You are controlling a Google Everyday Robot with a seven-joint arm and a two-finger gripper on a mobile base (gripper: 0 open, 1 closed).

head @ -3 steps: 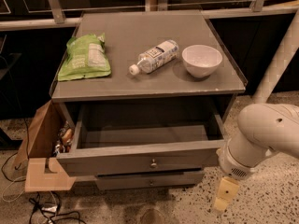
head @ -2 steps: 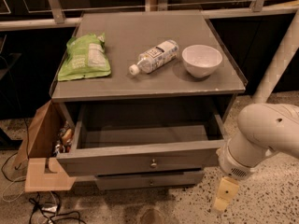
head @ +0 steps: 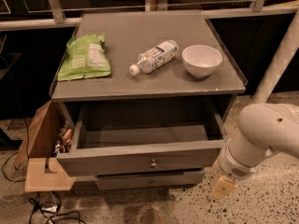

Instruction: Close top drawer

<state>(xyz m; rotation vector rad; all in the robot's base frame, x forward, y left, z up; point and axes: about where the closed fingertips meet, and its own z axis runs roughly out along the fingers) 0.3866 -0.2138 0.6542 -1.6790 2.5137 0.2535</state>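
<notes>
The top drawer [head: 140, 158] is pulled far out of the grey cabinet. Its flat front panel carries a small round metal knob [head: 153, 163] at the centre, and its grey box interior [head: 145, 135] looks empty. My white arm [head: 261, 136] comes in from the right. The gripper [head: 223, 186] hangs low beside the drawer's right front corner, just below and to the right of the front panel, with a tan fingertip pointing at the floor. It is not touching the drawer.
On the cabinet top [head: 121, 41] lie a green snack bag [head: 85, 57], a plastic bottle [head: 154, 56] on its side and a white bowl [head: 202, 60]. A lower drawer front [head: 149, 179] sits under the open one. A brown cardboard piece [head: 42, 153] and cables [head: 46, 211] are at the left.
</notes>
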